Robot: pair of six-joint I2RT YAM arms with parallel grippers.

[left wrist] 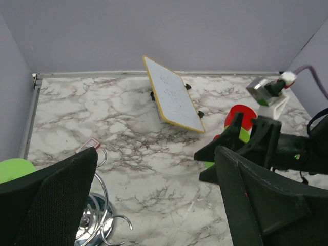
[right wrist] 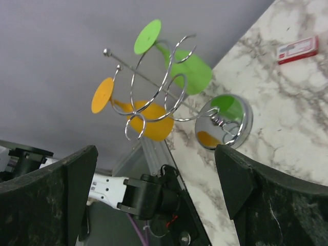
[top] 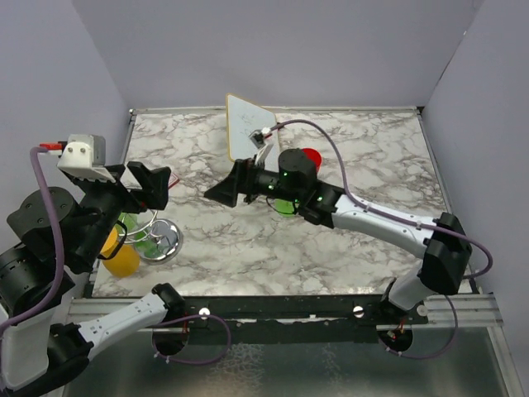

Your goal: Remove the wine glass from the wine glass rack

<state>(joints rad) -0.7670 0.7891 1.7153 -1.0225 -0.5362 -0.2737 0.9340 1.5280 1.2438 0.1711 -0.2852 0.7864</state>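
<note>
The chrome wine glass rack (top: 165, 238) stands at the table's near left, with a round mirror base (right wrist: 226, 123) and thin wire arms (left wrist: 117, 221). A green wine glass (right wrist: 189, 70) and an orange wine glass (right wrist: 149, 124) hang bowl-down on its arms; they also show in the top view, green (top: 142, 235) and orange (top: 121, 258). My left gripper (top: 154, 187) is open and empty above and behind the rack. My right gripper (top: 221, 192) is open and empty, to the right of the rack and pointing at it.
A white tilted board (top: 248, 128) stands at the back centre. A red wine glass (top: 312, 156) and a green one (top: 286, 206) lie under my right forearm. A small red card (left wrist: 88, 145) lies beside the rack. Grey walls close three sides.
</note>
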